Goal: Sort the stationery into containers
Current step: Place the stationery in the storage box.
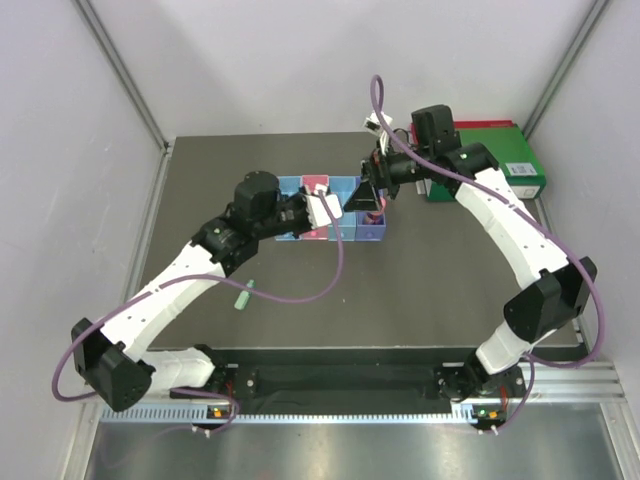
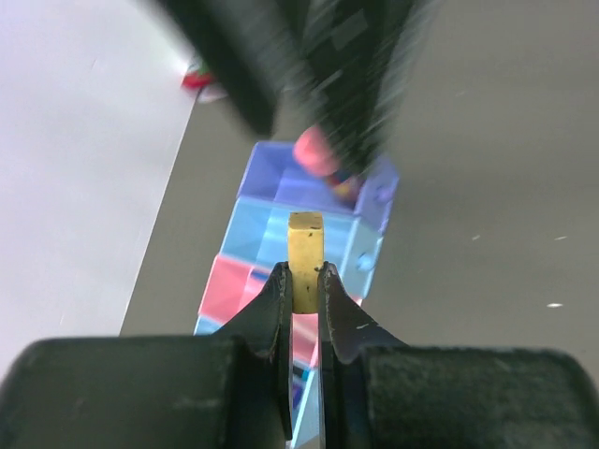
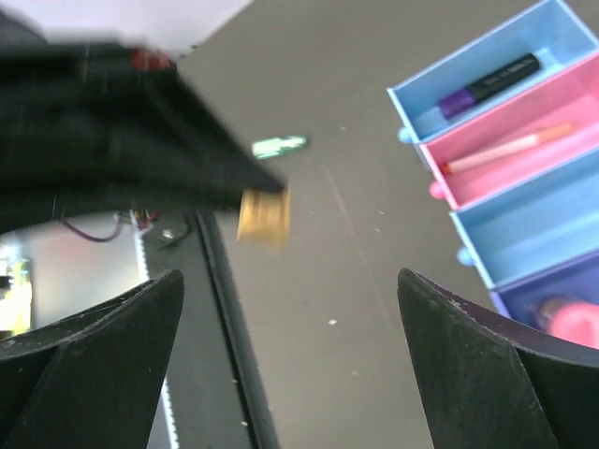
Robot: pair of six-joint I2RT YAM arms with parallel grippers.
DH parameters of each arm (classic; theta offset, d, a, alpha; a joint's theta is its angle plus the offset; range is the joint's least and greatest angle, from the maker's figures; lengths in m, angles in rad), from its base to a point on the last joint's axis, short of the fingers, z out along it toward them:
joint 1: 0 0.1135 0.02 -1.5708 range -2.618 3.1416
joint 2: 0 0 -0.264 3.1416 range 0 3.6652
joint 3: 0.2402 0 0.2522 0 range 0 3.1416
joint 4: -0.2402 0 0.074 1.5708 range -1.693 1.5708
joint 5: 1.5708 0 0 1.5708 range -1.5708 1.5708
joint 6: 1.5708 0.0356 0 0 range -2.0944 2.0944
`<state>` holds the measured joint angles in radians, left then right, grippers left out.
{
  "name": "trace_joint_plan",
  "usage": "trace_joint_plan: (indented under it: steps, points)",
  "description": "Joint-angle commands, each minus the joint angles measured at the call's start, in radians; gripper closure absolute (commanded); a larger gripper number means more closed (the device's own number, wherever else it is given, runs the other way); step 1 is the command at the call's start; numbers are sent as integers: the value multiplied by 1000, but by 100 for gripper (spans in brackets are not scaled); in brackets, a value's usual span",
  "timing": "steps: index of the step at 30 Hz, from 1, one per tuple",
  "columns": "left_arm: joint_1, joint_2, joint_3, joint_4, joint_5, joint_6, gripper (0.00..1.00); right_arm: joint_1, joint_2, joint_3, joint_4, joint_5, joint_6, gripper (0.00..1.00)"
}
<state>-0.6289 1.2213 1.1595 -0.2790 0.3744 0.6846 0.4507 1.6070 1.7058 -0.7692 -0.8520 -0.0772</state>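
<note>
The containers (image 1: 330,210) are a joined row of four boxes at the table's middle. In the right wrist view the light blue box holds a purple-black marker (image 3: 487,82), the pink box holds a thin pen (image 3: 505,150), and the purple-blue box holds a thick, round pink thing (image 3: 571,318). My left gripper (image 2: 304,271) is shut on a small yellow stub (image 2: 305,251) and hovers over the row (image 2: 309,234). My right gripper (image 3: 290,355) is open and empty, above the purple-blue end (image 1: 372,228). A green highlighter (image 1: 244,295) lies on the table to the left.
A large green binder (image 1: 500,165) lies at the back right, behind the right arm. White walls enclose the table on the left, back and right. The two grippers (image 1: 345,203) are close together over the boxes.
</note>
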Motion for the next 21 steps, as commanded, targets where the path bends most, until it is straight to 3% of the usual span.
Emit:
trace_joint_plan:
  steps: [1, 17, 21]
  points:
    - [-106, -25, 55, 37, -69, 9, 100, 8, 11, 55, 84, -114, 71, 6]
    - [-141, 18, 75, 78, -126, 50, 100, 11, -13, -1, 85, -130, 88, 21]
    - [-141, 23, 77, 84, -134, 53, 100, 11, -19, -14, 84, -121, 85, 29]
